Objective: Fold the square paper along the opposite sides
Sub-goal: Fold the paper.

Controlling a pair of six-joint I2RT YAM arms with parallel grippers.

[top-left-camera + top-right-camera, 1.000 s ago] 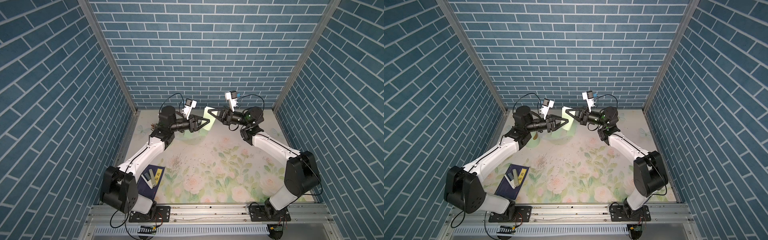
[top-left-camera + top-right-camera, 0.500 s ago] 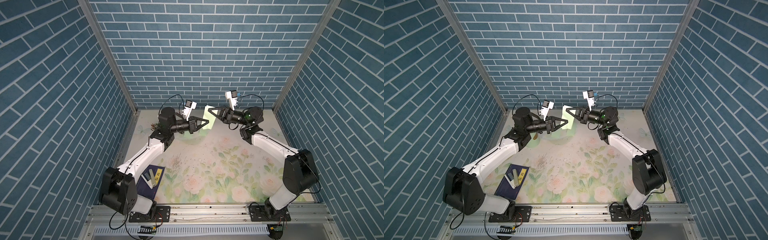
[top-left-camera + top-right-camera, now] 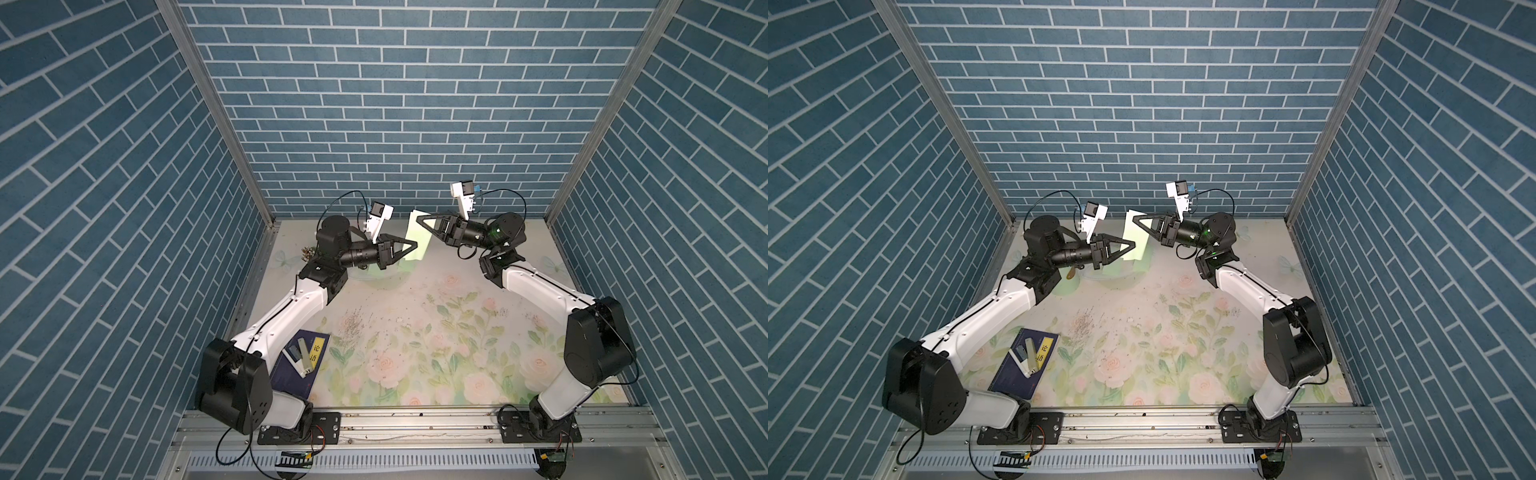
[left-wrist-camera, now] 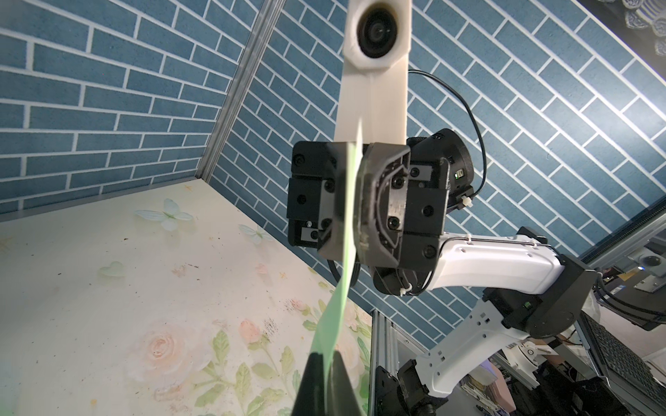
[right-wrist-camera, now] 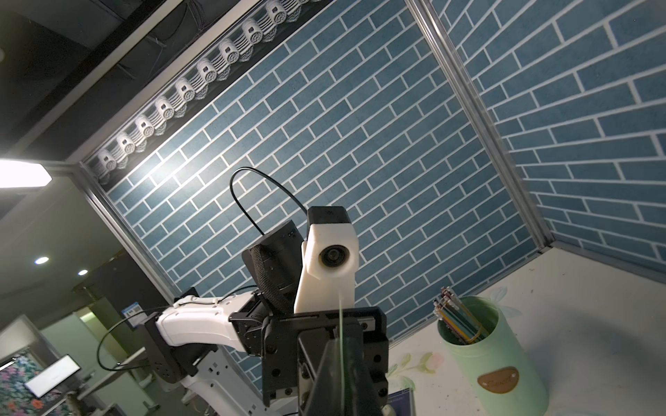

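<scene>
A pale green square paper (image 3: 420, 232) (image 3: 1141, 248) hangs upright in the air over the back of the table, between my two grippers. My left gripper (image 3: 414, 246) (image 3: 1133, 245) is shut on its lower edge; in the left wrist view the paper (image 4: 342, 288) rises from between the closed tips (image 4: 326, 356). My right gripper (image 3: 418, 217) (image 3: 1133, 219) stands at the paper's top edge. Its jaws look slightly parted around the sheet (image 4: 351, 201), and the paper shows edge-on (image 5: 340, 324) between its tips (image 5: 338, 345).
A pale green pencil cup (image 5: 493, 360) (image 3: 1067, 282) with coloured pencils stands on the table at the back left. A dark blue book (image 3: 299, 365) with small white and grey items on it lies at the front left. Brick-patterned walls close in three sides.
The left gripper has closed on the paper's lower edge. The right gripper's jaws have eased apart at the top edge. Both arms have barely shifted.
</scene>
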